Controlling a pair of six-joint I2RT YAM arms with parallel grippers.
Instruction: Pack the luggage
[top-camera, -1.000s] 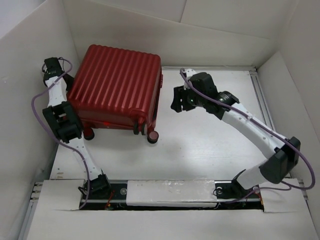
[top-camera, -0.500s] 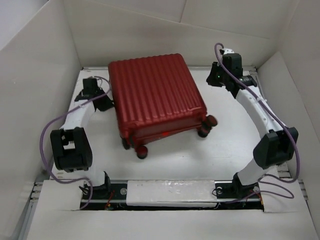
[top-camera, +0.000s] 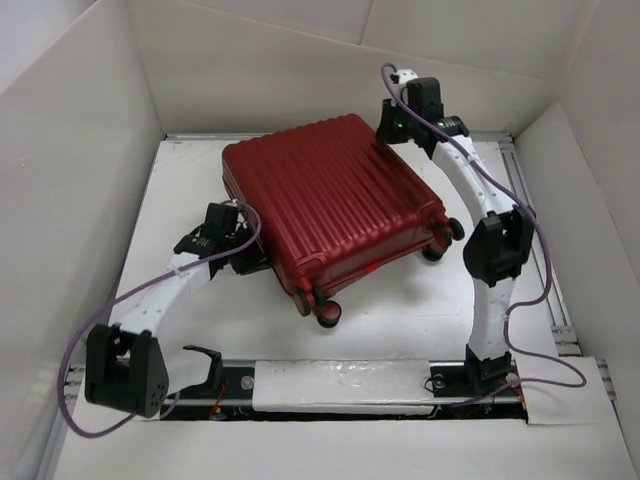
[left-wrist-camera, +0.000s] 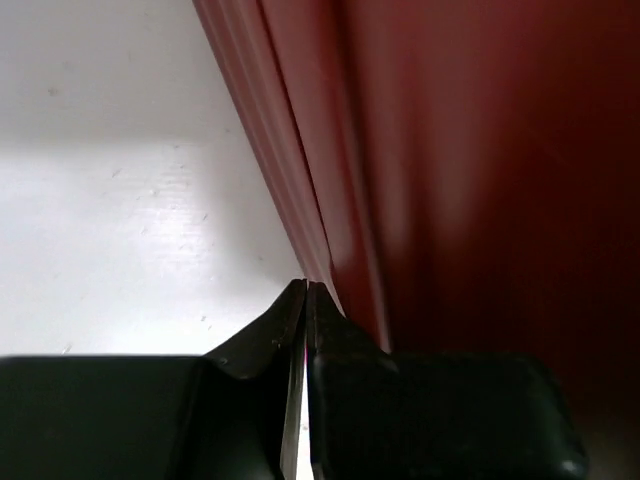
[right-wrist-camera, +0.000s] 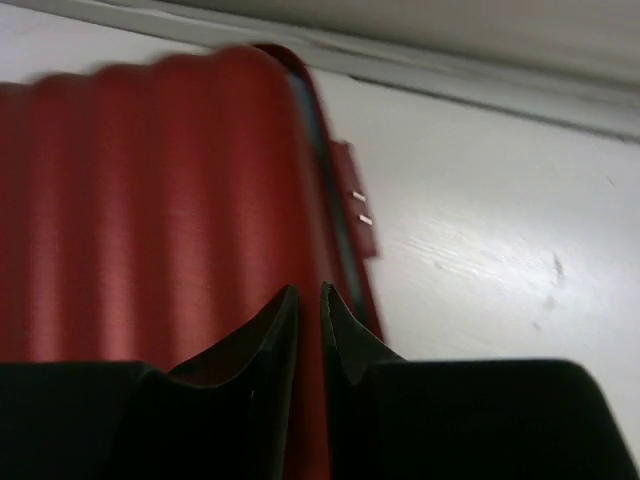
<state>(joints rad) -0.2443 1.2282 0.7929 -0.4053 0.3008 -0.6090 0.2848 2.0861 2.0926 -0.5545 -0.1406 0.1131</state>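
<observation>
Dark red and ribbed: looking at the luggage (top-camera: 330, 205) lying closed and flat on the white worktop (top-camera: 400, 300), in its middle and far part. Finding it turned at an angle, with its small dark wheels (top-camera: 328, 318) pointing toward the near side. Seeing the left end effector (left-wrist-camera: 306, 292) reaching in low at the luggage's near-left side, fingertips pressing together and clamping nothing, tip just beside the foot of the shell; not managing to tell whether touching. Seeing the right end effector (right-wrist-camera: 308, 292) hanging at the far right corner, over the shell's edge, fingertips standing narrowly apart with nothing between them. Noticing a small red tab (right-wrist-camera: 352, 195) sticking out from the seam just beyond those fingertips.
</observation>
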